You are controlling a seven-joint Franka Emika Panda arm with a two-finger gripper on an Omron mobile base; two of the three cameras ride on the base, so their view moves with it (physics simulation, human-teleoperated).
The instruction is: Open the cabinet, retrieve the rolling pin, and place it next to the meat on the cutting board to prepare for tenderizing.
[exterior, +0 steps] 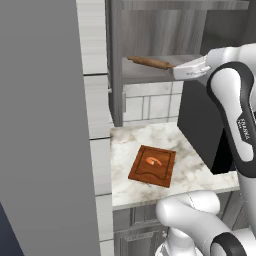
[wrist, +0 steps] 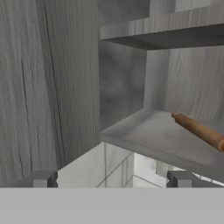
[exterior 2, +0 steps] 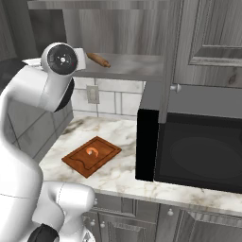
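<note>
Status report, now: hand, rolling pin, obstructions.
Hand open, empty, at the shelf edge of the open grey wood-grain cabinet. Slim brown wooden rolling pin lying on the shelf, ungrasped. Nothing between hand and pin.

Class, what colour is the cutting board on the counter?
Reddish-brown wood, the cutting board; clearest in the left base view.

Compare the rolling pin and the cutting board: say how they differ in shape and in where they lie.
The rolling pin is a slim rod with tapered ends; the cutting board is a flat rectangle with a groove round its rim. The rolling pin lies on the cabinet's shelf; the cutting board lies on the counter below, carrying the meat. Both are brown wood.
</note>
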